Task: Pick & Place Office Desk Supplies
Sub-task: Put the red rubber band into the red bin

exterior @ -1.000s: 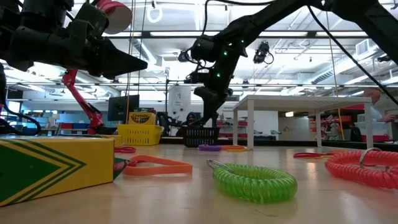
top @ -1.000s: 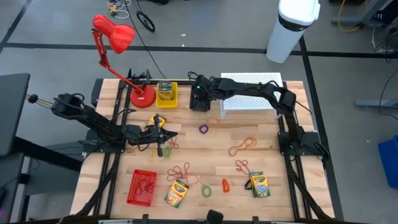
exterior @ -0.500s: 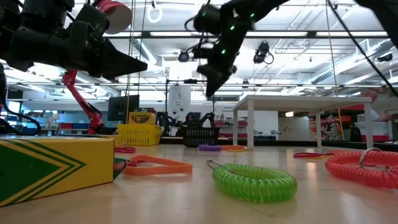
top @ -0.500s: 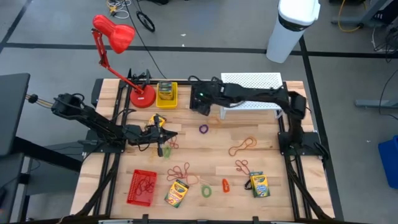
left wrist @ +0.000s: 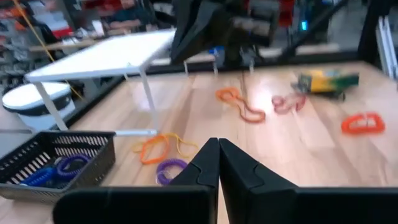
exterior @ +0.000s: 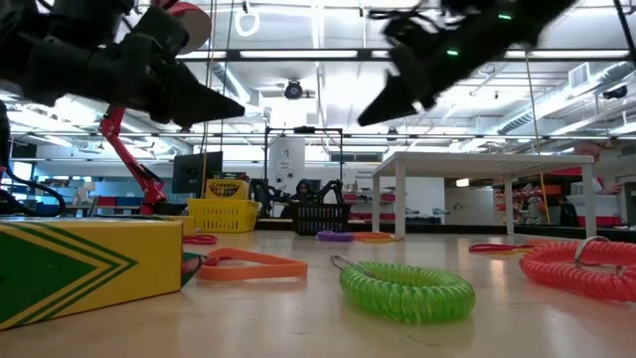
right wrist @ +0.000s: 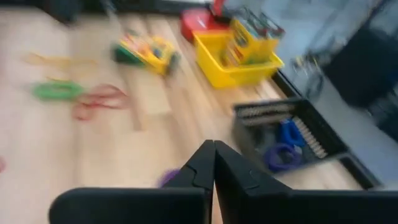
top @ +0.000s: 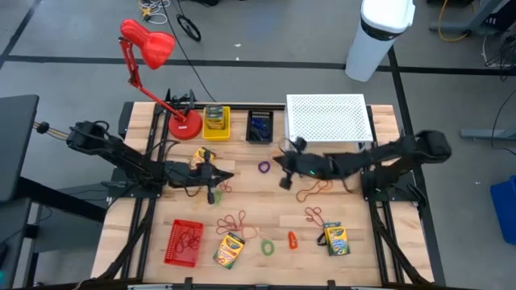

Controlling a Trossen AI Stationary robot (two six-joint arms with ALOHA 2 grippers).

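Observation:
My right gripper hangs shut and empty above the table's middle, near a purple loop and orange rubber bands. My left gripper hovers shut and empty left of centre, beside a crayon box. Two more crayon boxes lie flat near the front edge, with a green loop and an orange clip between them. Red rubber bands lie loose on the wood. In the wrist views both pairs of fingers are closed together.
At the back stand a red lamp, a yellow bin with a crayon box in it, a black basket with blue and purple loops, and a white perforated riser. A red tray with rubber bands sits front left.
My right gripper has swung away from above the black basket, toward the table's near and right side, to the table's middle, and has tipped from pointing steeply down toward level. The loops lie still in the basket.

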